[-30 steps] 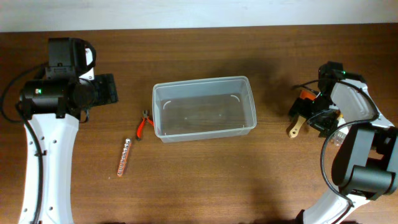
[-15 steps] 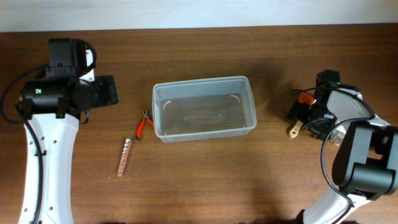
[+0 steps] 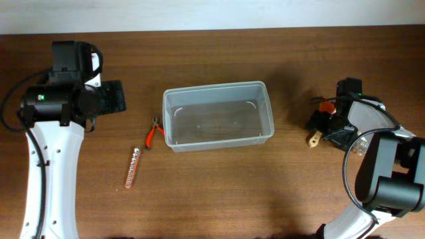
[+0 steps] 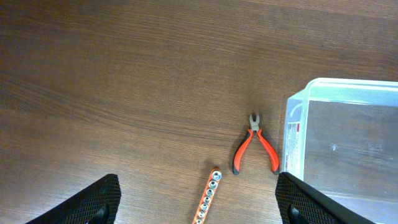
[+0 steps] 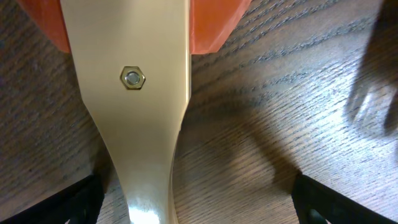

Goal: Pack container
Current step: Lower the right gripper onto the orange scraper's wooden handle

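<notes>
The clear plastic container [image 3: 216,87] stands empty at the table's middle; its left end shows in the left wrist view [image 4: 292,124]. My right gripper [image 3: 323,123] is open and low over a tool with a tan handle [image 3: 315,138] and an orange part [image 3: 325,105]. In the right wrist view the handle [image 5: 134,93], with a hex nut, fills the left side, and the gripper's [image 5: 196,199] fingers stand apart on either side of it. My left gripper [image 3: 113,96] is open and empty, high to the left of the container.
Red-handled pliers [image 3: 154,132] lie just left of the container, also in the left wrist view [image 4: 255,149]. An orange socket rail [image 3: 133,167] lies in front of them, also in the left wrist view [image 4: 208,198]. A blurred clear object [image 5: 373,106] sits right of the tool.
My right gripper has moved down and closer onto the tan-handled tool. The left arm, the container, the pliers and the socket rail have not moved.
</notes>
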You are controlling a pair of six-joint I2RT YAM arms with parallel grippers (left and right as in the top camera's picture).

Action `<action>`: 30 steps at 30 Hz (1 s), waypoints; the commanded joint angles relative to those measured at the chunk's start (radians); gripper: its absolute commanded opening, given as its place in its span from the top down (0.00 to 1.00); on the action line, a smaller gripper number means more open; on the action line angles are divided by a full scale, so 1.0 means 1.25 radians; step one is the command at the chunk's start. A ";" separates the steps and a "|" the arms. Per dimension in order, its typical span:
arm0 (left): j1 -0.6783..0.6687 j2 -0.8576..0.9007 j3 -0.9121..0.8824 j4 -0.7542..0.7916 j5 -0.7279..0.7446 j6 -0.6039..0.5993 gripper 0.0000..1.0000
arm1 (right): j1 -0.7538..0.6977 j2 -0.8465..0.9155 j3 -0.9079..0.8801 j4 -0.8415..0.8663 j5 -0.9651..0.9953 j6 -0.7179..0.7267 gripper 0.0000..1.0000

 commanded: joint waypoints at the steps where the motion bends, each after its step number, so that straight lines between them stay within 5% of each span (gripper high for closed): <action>1: 0.001 -0.001 -0.008 0.000 0.005 0.010 0.18 | -0.002 0.021 -0.034 -0.002 -0.003 0.003 0.00; 13: 0.001 -0.001 -0.008 -0.001 0.005 0.009 0.18 | -0.002 0.021 -0.034 -0.030 -0.009 0.003 0.46; 23: 0.001 -0.001 -0.008 0.000 0.005 0.010 0.18 | -0.002 0.021 -0.034 -0.041 -0.009 0.003 0.70; 28: 0.001 -0.001 -0.008 0.000 0.005 0.010 0.18 | -0.003 0.021 -0.033 -0.041 -0.009 0.003 0.96; 30: 0.003 -0.001 -0.008 0.001 0.001 0.009 0.18 | -0.002 0.021 -0.026 -0.042 -0.010 -0.003 0.96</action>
